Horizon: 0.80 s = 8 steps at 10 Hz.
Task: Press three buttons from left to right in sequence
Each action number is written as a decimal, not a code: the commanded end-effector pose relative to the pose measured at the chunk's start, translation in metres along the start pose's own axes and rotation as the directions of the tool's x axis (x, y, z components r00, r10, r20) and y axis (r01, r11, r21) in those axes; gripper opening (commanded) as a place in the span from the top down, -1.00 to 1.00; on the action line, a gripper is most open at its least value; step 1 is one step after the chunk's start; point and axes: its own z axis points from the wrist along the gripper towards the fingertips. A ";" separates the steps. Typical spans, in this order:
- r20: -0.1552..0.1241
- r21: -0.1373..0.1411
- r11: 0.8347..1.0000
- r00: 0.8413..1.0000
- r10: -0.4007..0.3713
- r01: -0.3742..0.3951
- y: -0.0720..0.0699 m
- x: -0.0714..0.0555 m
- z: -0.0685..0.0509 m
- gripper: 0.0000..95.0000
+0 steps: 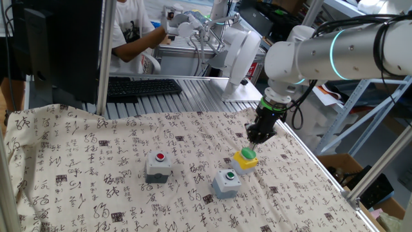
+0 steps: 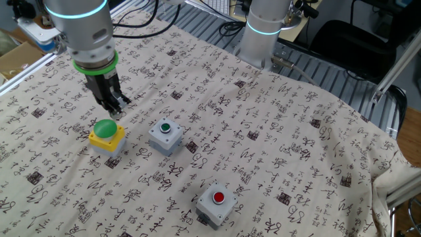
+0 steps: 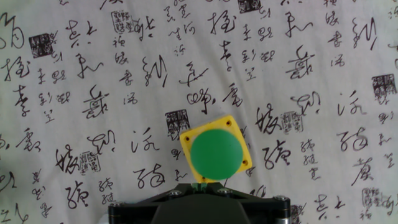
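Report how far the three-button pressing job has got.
Whether any button was already pressed cannot be told. In hand: the shut gripper sits just above the yellow box's green cap. The red button and the grey box's green button stand clear of it.

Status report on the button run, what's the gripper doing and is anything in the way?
Gripper shut, pointing down just above the yellow box's green cap. Green-button box and red-button box sit apart. Nothing blocking.
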 end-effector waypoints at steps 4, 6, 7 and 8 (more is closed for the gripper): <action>-0.006 0.005 0.999 0.999 0.047 -0.047 0.026 0.044 -0.007 1.00; -0.008 0.006 0.997 0.997 0.073 -0.073 0.040 0.066 -0.013 1.00; -0.010 -0.001 0.997 0.997 0.083 -0.083 0.044 0.075 -0.011 1.00; -0.010 -0.001 0.996 0.996 0.089 -0.089 0.048 0.079 -0.009 1.00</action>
